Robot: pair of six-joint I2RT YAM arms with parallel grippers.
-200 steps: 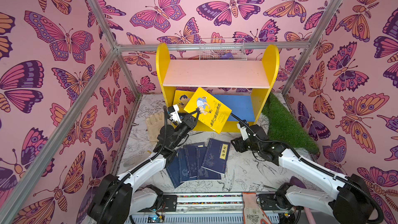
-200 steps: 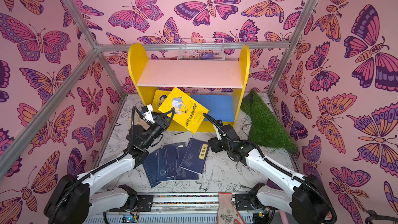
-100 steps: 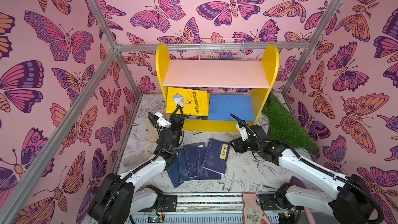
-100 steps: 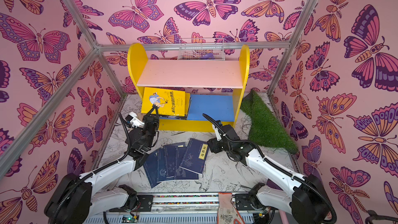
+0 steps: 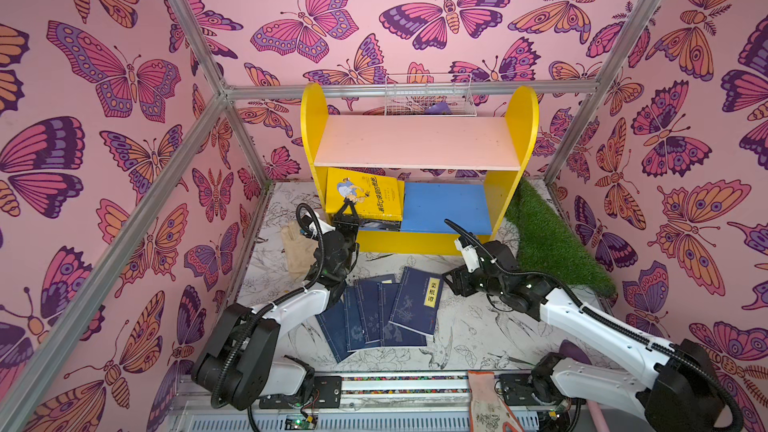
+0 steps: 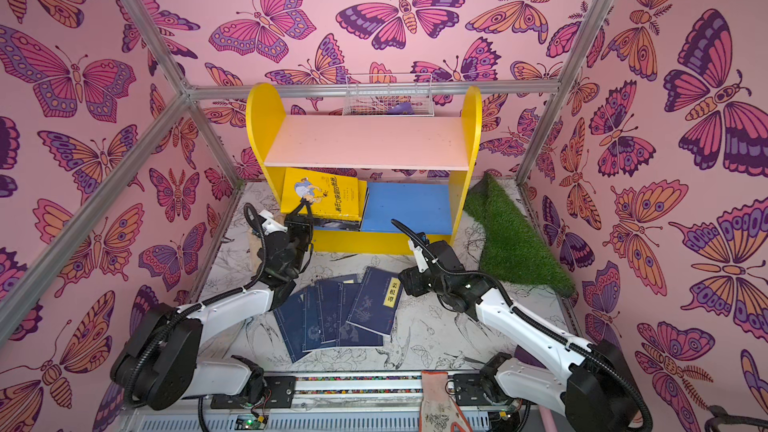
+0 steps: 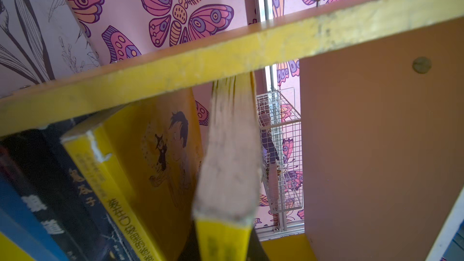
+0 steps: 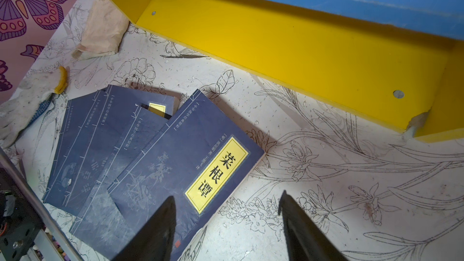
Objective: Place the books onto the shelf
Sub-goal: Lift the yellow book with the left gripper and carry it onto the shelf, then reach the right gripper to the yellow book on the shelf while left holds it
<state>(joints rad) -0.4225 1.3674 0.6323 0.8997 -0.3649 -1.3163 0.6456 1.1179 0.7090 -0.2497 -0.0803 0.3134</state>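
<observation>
BOOKS GOING UP: Inside a booth papered with pink butterflies, the left gripper (image 5: 348, 207) reaches into the lower tier of the shelf (image 5: 312, 126). Its jaws are drawn narrow on either side of the near edge of a yellow book (image 5: 365, 191) and touch it. The book, with a cartoon boy on its cover, sits tilted at the left end of the blue lower board (image 5: 446, 205), under the pink upper board (image 5: 415, 141). It leans over a second yellow book (image 7: 150, 161), and both rest on a few dark books (image 5: 379, 225) with white characters on their spines.

In front of the shelf, near the middle of the flower-printed floor sheet (image 5: 478, 326), about four navy books (image 5: 365, 317) lie flat, fanned and overlapping. The topmost navy book (image 5: 415, 301), at the right of the fan, shows a yellow title label. The right gripper (image 5: 451, 284) hangs just beside that book's right edge, its jaws well apart and holding nothing. The right wrist view shows one black fingertip (image 8: 165, 212) over the book's corner and the other over bare sheet.

A beige glove (image 5: 297, 251) lies at the sheet's left edge, near the shelf's left side panel. A strip of green turf (image 5: 552, 238) runs along the right edge from the right side panel. A white wire basket (image 5: 428, 95) hangs at the back wall behind the shelf.
</observation>
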